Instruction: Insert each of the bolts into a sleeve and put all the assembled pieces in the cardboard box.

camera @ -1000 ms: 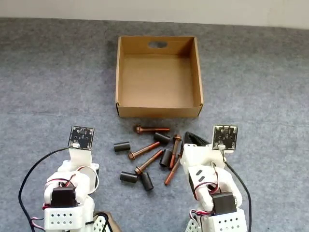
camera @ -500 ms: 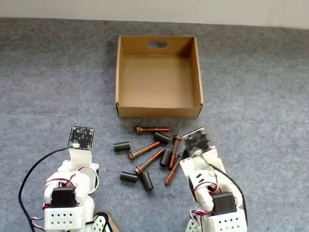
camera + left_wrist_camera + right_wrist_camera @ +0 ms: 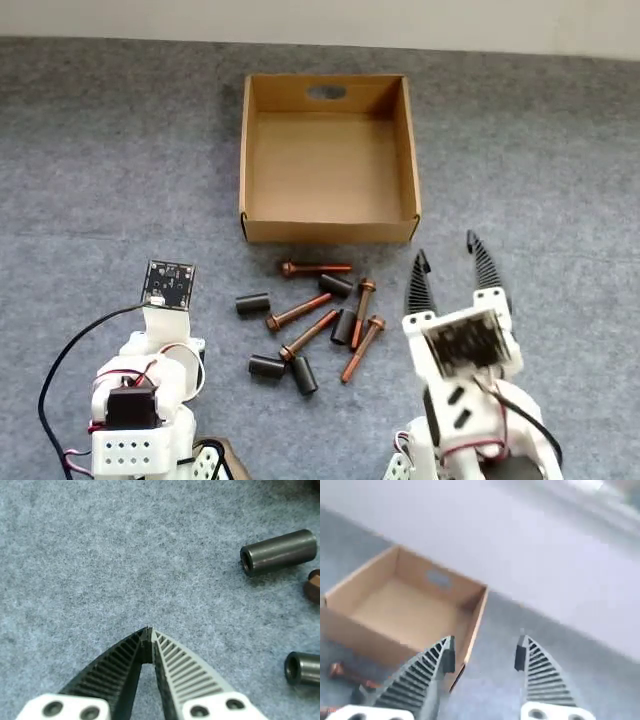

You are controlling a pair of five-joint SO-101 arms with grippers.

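Observation:
The open cardboard box [image 3: 325,215] stands at the far middle of the grey mat, with nothing in it. In front of it lie several copper bolts [image 3: 298,312] mixed with several loose black sleeves [image 3: 253,303]. My right gripper [image 3: 447,254] is raised and open beside the pile's right edge, pointing past the box's near right corner and holding nothing. Its wrist view has the box [image 3: 350,630] ahead to the left and parts of bolts at the lower left. My left gripper [image 3: 148,630] is shut just over bare mat, left of a sleeve [image 3: 278,552].
The left arm [image 3: 140,390] sits low at the near left with a black cable looping beside it. A second sleeve [image 3: 302,667] and a bolt head [image 3: 314,586] lie near the left gripper. Grey mat stretches free on both sides of the box.
The right arm has lifted from its low, folded pose by the bolts, and its fingers now stand apart, pointing toward the box. The left arm and the parts have not moved.

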